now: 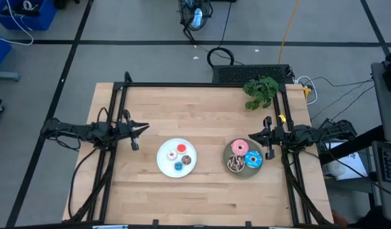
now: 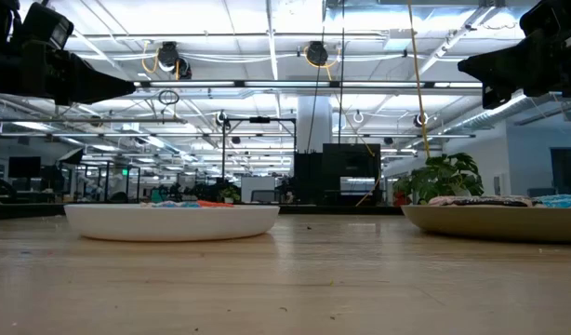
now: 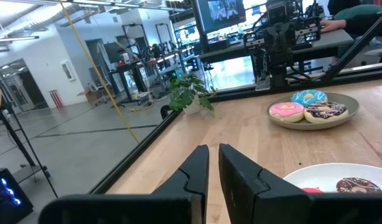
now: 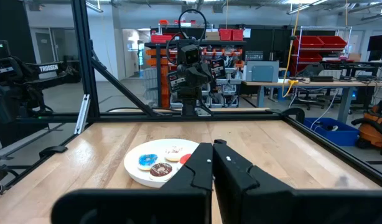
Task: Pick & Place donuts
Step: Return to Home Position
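**Figure.** Wooden table [image 1: 202, 108] seen from above, with the white plate [image 1: 163, 163] taken as reference.

**White plate.** Four small rings lie on it:
- the tiny pink-white donut [image 1: 181, 150] toward its left
- the tiny red donut [image 1: 172, 154] at its far side
- the tiny brown donut [image 1: 186, 159] toward its right
- the tiny blue donut [image 1: 178, 166] at its near side

**Grey plate.** The grey plate [image 1: 245, 177] sits to the right of the white plate, apart from it. It carries the large pink donut [image 1: 239, 148], the large blue sprinkled donut [image 1: 253, 159] and the large brown donut [image 1: 235, 165], packed close together.

**Left gripper** [image 1: 142, 128]. It is left of the white plate and slightly beyond its far rim, and points toward the plate. Its fingers are pressed together with only a thin slit between them, and they pinch nothing. The four tiny donuts lie ahead of this claw and lower than it, and none touches it.

**Right gripper** [image 1: 253, 135]. It is right of the white plate, beyond the gap between the two plates, and points back toward the white plate. Its tips are by the far rim of the grey plate. Its fingers are likewise pressed together and empty. The large pink donut is the ring nearest these tips and is not in contact with them.

The low view shows both arms high above the two plates. A potted plant [image 1: 260, 91] stands far to the right of the white plate, at the table's far edge.
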`<state>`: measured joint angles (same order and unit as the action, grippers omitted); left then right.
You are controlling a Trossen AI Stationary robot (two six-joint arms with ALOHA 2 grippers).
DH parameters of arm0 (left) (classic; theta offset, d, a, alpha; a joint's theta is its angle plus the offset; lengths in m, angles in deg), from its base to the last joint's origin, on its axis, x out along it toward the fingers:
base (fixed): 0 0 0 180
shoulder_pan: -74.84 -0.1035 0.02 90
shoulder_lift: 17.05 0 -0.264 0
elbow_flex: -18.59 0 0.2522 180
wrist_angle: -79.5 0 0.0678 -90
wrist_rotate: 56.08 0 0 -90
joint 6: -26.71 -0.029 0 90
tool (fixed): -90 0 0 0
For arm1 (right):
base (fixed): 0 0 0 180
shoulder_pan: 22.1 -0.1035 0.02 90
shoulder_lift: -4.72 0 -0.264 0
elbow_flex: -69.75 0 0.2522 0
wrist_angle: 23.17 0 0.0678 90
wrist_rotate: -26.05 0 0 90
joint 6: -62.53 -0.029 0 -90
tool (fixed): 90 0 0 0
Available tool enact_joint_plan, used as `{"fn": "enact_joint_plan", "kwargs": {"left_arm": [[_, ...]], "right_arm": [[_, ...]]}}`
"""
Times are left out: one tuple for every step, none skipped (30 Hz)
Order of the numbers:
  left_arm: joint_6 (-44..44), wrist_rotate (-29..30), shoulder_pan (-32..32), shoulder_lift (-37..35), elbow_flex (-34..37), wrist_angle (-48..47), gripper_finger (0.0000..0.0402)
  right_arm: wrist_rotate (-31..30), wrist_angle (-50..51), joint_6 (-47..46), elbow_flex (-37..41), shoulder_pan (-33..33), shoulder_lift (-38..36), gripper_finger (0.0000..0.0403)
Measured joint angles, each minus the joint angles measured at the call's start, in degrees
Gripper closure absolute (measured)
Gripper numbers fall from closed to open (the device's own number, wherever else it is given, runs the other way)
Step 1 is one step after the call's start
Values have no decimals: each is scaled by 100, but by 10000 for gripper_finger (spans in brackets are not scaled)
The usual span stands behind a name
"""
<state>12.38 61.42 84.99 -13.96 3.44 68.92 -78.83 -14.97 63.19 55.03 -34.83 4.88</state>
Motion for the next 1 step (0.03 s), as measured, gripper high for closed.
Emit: {"fn": "enact_joint_plan", "kwargs": {"left_arm": [[0, -2, 0, 0, 0, 0, 357]], "right_arm": [[0, 0, 0, 0, 0, 0, 403]]}}
